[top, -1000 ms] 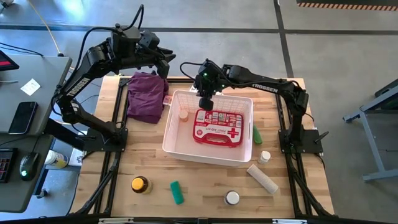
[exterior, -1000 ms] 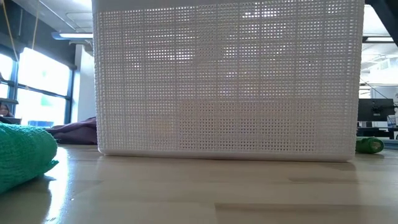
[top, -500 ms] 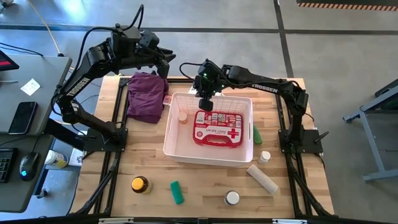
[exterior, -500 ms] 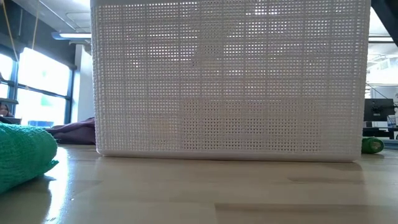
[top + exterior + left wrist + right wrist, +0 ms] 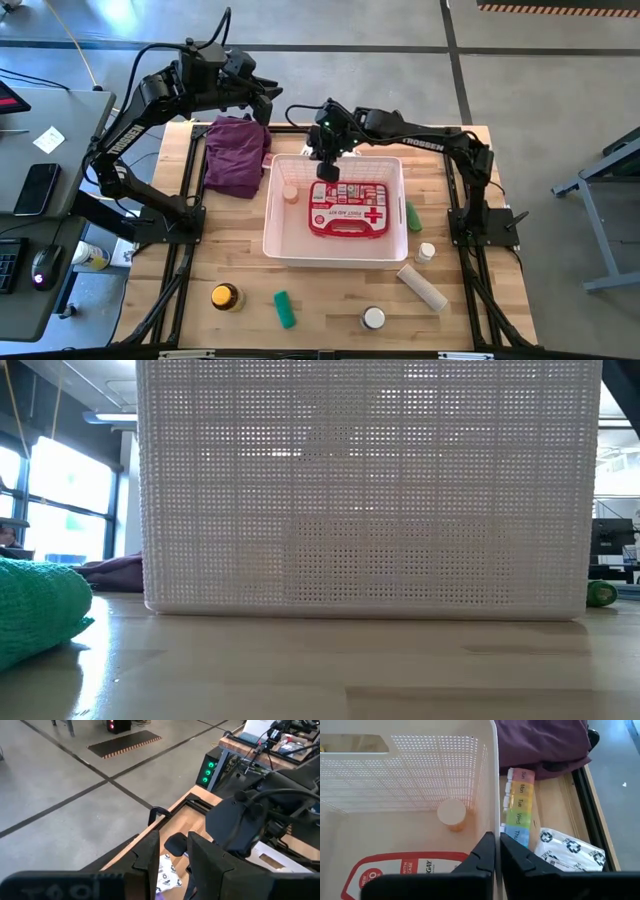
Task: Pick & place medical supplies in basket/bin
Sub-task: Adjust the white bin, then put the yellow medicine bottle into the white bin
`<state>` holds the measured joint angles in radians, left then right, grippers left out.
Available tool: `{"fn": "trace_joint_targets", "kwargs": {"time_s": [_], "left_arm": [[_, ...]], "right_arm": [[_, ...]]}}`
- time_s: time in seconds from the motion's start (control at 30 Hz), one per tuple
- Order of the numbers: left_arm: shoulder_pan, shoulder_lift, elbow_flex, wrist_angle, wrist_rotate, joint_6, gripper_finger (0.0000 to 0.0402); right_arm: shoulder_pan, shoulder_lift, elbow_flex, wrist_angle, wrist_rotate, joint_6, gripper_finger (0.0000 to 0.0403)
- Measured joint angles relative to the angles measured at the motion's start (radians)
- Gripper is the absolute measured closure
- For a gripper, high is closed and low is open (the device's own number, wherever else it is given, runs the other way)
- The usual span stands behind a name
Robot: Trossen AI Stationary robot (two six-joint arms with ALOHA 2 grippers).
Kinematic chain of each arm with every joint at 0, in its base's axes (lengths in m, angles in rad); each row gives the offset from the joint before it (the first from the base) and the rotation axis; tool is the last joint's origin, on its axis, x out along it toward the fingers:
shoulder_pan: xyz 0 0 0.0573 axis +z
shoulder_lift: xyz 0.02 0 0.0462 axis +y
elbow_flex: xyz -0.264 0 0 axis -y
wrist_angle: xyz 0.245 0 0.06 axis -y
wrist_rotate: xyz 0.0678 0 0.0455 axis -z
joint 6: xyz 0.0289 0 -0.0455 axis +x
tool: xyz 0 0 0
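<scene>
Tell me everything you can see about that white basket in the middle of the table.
The white basket is a rectangular plastic bin with finely perforated walls and a handle cutout, standing upright mid-table. Inside lie a red first-aid pouch and a small white-capped bottle. The right gripper is shut on its far rim. A rainbow pill organizer lies just outside that wall.
</scene>
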<state>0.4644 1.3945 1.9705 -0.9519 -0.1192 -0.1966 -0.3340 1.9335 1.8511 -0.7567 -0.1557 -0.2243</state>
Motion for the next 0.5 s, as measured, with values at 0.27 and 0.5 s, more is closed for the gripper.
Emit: {"fn": "trace_joint_targets", "kwargs": {"time_s": [0.27,0.5], "left_arm": [[0.000,0.000,0.000,-0.001,0.000,-0.018,0.0268],[0.000,-0.009,0.000,-0.001,0.000,-0.046,0.0268]], "right_arm": [[0.001,0.003,0.000,-0.002,0.032,0.024,0.0351],[0.004,-0.029,-0.001,0.014,-0.015,0.069,0.0309]]}}
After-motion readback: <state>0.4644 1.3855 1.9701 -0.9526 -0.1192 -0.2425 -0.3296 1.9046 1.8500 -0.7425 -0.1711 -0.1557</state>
